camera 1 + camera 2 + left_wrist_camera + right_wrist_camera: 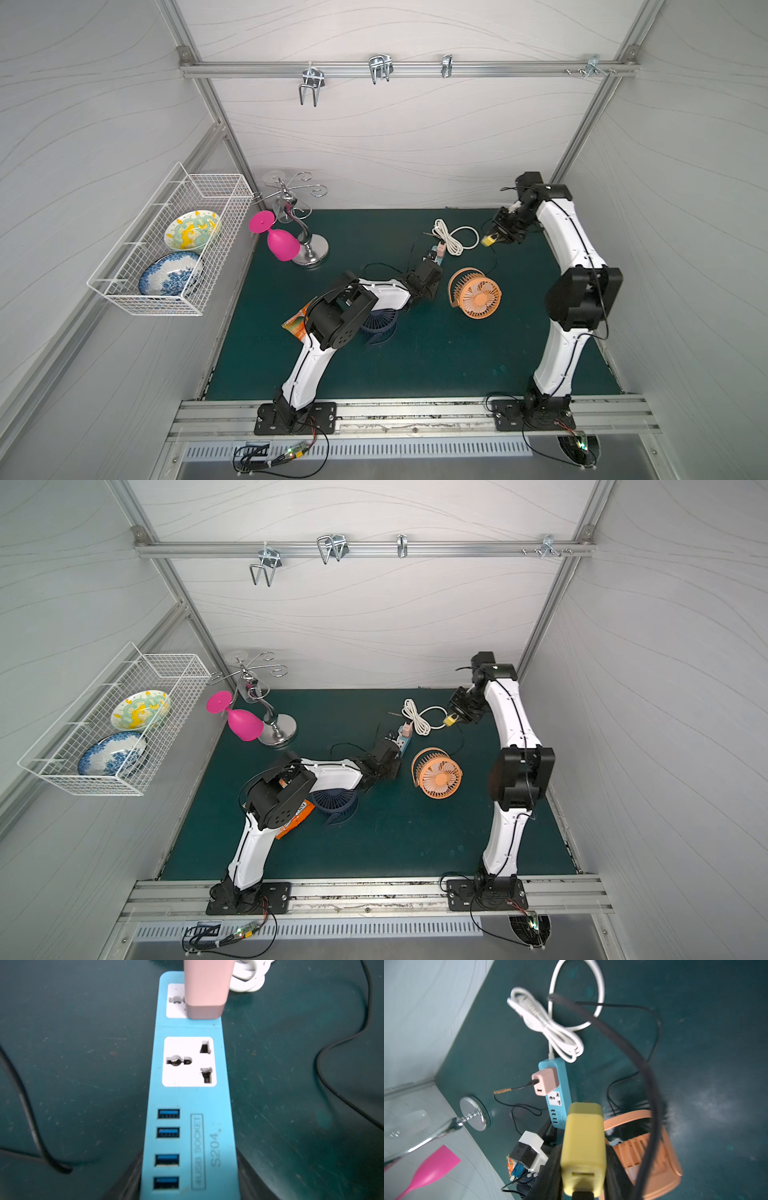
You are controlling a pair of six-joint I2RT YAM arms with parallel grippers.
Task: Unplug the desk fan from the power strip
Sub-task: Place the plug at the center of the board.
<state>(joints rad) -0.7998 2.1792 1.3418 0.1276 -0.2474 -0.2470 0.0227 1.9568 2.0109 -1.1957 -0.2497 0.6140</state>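
Note:
The light-blue power strip (187, 1101) lies on the green mat, and my left gripper (190, 1188) is shut on its USB end, a dark finger (124, 1178) on each side. Its middle socket (189, 1061) is empty. A pink adapter (205, 991) stays plugged into the far socket. My right gripper (583, 1178) is shut on a yellow plug adapter (583, 1147), held in the air clear of the power strip (439, 254) and to its right in both top views. A black cord (643, 1064) loops from it towards the orange desk fan (476, 293).
The strip's white cord (451, 237) lies coiled behind it. A dark-blue fan (380, 326) and an orange packet (297, 322) sit under the left arm. A chrome glass stand (309, 249) with a pink glass (282, 245) stands at back left, beside a wire basket (166, 245) of plates.

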